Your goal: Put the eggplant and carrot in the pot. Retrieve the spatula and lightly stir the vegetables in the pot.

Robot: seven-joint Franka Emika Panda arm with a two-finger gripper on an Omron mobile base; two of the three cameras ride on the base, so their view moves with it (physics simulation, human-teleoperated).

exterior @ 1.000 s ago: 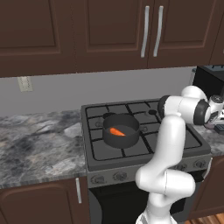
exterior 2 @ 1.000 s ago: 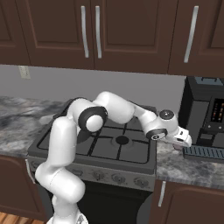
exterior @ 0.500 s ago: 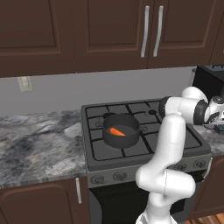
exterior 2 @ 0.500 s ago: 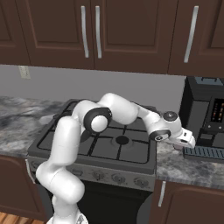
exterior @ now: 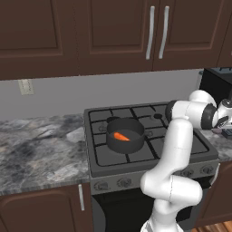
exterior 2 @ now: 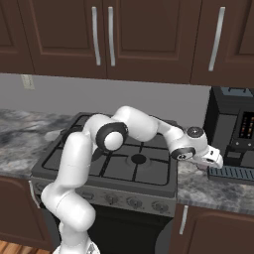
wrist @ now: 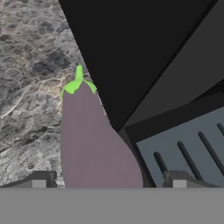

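The purple eggplant (wrist: 92, 140) with its green stem lies on the marbled counter, right beside a black machine's base. My gripper (wrist: 109, 181) is open and straddles it, one fingertip (wrist: 39, 179) on each side with gaps to the vegetable. From the base, my gripper (exterior 2: 213, 161) hangs low over the counter to the right of the stove, and near the right edge as gripper (exterior: 224, 127). The orange carrot (exterior: 120, 136) lies inside the dark grey pot (exterior: 113, 145) on the stove's left front burner.
A black coffee machine (exterior 2: 233, 124) with a slotted drip tray (exterior 2: 229, 172) stands right next to the eggplant. The stove (exterior 2: 134, 173) lies left of it. Grey marble counter (exterior: 41, 149) runs on both sides, under dark wooden cabinets.
The arm has stretched a little further right and down toward the counter by the coffee machine. Pot and carrot have not moved.
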